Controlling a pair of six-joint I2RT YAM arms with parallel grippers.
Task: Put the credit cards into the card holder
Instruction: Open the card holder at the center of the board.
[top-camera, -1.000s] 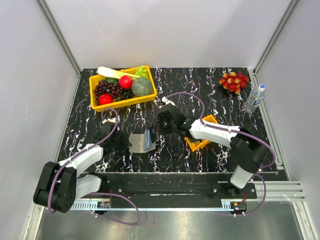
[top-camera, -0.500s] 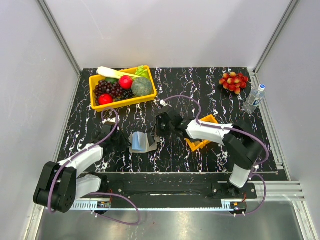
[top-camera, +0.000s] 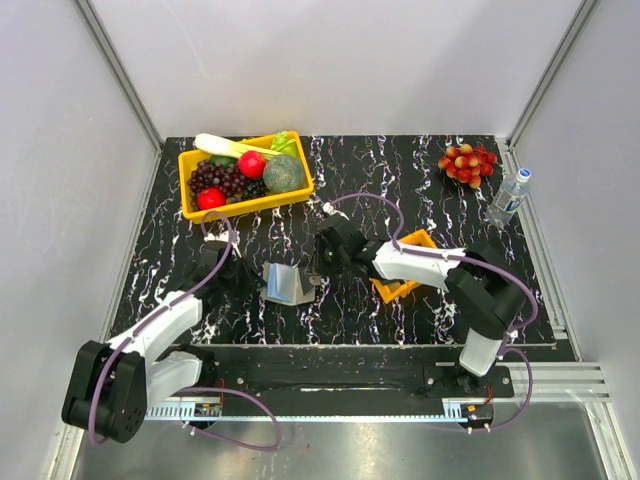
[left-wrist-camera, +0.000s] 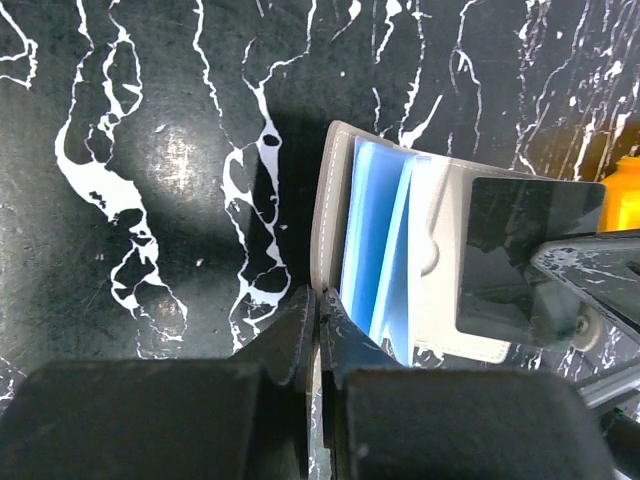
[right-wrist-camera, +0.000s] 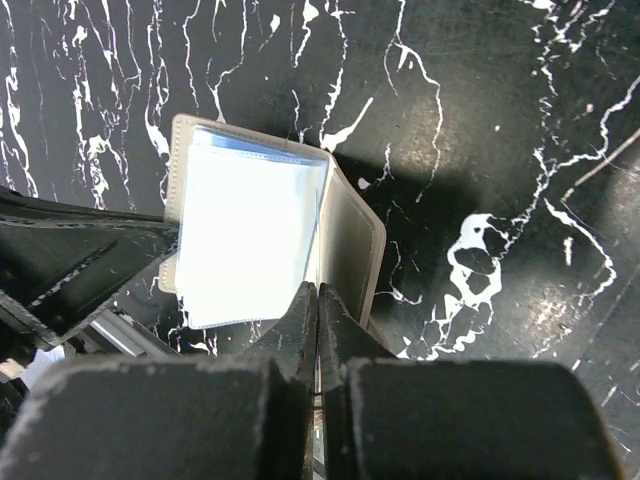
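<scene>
I've got the left gripper (left-wrist-camera: 316, 318) pinching the taupe-grey folding card holder (top-camera: 287, 287) open mid-table; the right gripper (right-wrist-camera: 318, 298), clamped on a thin dark credit card (left-wrist-camera: 520, 240), sits just to its right

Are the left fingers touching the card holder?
Touching. The left wrist view shows the left fingers shut on the near edge of the card holder, with its taupe flap pinched between them.
</scene>
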